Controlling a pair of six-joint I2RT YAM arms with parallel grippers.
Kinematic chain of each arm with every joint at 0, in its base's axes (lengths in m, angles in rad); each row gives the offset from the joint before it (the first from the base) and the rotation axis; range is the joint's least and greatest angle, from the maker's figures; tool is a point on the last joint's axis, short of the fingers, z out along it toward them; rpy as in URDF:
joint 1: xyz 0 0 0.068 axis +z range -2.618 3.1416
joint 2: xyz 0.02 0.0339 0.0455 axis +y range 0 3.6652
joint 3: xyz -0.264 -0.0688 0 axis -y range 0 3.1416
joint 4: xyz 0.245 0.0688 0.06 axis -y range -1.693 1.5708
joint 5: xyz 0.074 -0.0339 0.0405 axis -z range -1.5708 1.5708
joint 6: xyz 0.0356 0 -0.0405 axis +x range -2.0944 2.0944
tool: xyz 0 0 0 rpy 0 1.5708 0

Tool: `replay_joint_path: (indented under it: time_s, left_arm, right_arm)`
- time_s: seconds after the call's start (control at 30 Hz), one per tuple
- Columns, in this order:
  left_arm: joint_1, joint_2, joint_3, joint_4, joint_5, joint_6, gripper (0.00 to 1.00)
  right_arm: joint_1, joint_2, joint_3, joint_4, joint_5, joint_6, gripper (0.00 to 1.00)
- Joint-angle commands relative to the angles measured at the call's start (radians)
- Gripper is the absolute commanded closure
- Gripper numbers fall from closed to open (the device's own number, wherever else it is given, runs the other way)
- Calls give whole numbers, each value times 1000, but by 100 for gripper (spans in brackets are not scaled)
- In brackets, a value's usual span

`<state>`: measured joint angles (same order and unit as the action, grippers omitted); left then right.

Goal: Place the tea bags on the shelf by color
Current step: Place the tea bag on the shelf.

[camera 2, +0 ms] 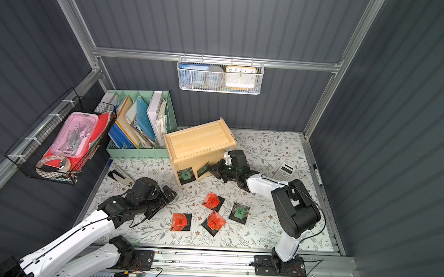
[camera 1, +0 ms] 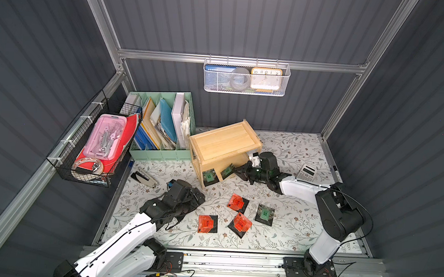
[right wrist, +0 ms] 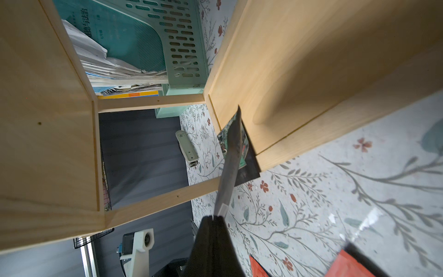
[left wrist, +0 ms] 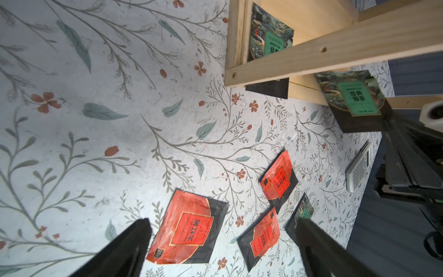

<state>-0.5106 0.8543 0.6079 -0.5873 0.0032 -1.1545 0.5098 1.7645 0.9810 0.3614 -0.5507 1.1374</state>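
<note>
1. Top view: shelf (camera 1: 214, 161), top board (camera 1: 223, 139) bare, one green bag (camera 1: 209, 177) at its bottom front edge.
2. Right gripper (camera 1: 236, 170) pinches a second green bag (camera 1: 227, 170) at the shelf's lower opening; next, likely slide it in under the top board.
3. Left gripper (camera 1: 197, 196) gapes empty before the shelf.
4. Orange bags (camera 1: 207, 223) lie before it, two nearly touching.

The two-tier light wooden shelf (camera 1: 224, 144) stands on the floral-patterned tabletop (camera 1: 289, 229), just beside the mint-green plastic file organizer (camera 1: 161, 153). One green-labelled square tea bag (camera 1: 210, 176) rests at the front edge of the lower tier. The right gripper (camera 1: 237, 170) pinches a second green-labelled tea bag (camera 1: 228, 170), which is tilted, just beside the first. Three orange-red square tea bags (camera 1: 236, 202) (camera 1: 207, 223) (camera 1: 241, 223) and a third green-labelled tea bag (camera 1: 264, 214) lie flat on the tabletop.
</note>
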Motion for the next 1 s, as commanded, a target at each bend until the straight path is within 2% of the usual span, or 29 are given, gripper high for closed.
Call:
replay_joint_path:
  time_s: [0.0,0.57,0.97]
  left_arm:
    - [6,-17,21,-52,-3,10,0]
    - [6,7,28,-55,-1,20,0]
    - [6,25,33,-48,1,31,0]
  right_arm:
    - [-10,38,32,43,-6,18,100]
    - [-36,152,39,44,4,34,100]
    - [-36,170,98,-73,25,-20,100]
